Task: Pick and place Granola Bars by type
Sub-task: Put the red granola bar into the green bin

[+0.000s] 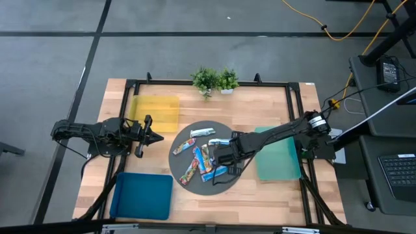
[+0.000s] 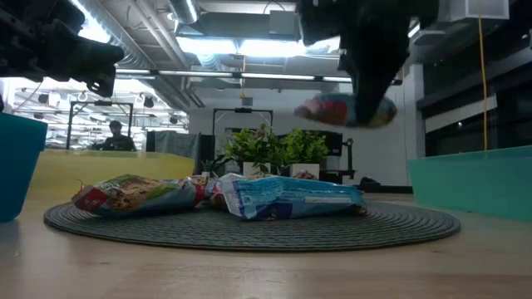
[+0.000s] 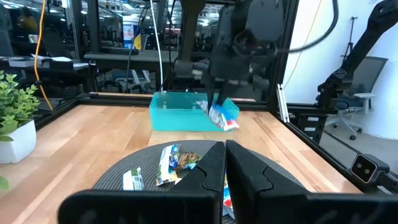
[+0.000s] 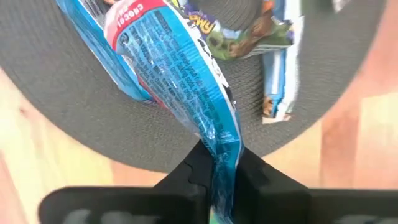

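Note:
Several granola bars (image 1: 197,156) in blue, silver and multicoloured wrappers lie on a dark round mat (image 1: 182,140) in the middle of the table. My right gripper (image 1: 224,156) hovers over the mat's right part, shut on a blue-wrapped bar (image 4: 180,74). In the low view that bar (image 2: 345,110) is well above the mat. My left gripper (image 1: 155,136) waits, shut and holding nothing, just left of the mat. Its fingers (image 3: 225,168) point toward the right arm. My right gripper pinches the blue bar across its body, between the two fingers (image 4: 252,177). The fingers come from above, pointing down. The bar is lifted clear of the mat and the other bars, and it sticks out sideways below the fingers (image 2: 345,110).
A yellow bin (image 1: 155,112) lies at the far left, a blue bin (image 1: 142,195) at the near left and a green bin (image 1: 278,153) on the right under my right arm. Two small potted plants (image 1: 214,79) stand at the far edge. A black frame (image 1: 130,88) rings the table.

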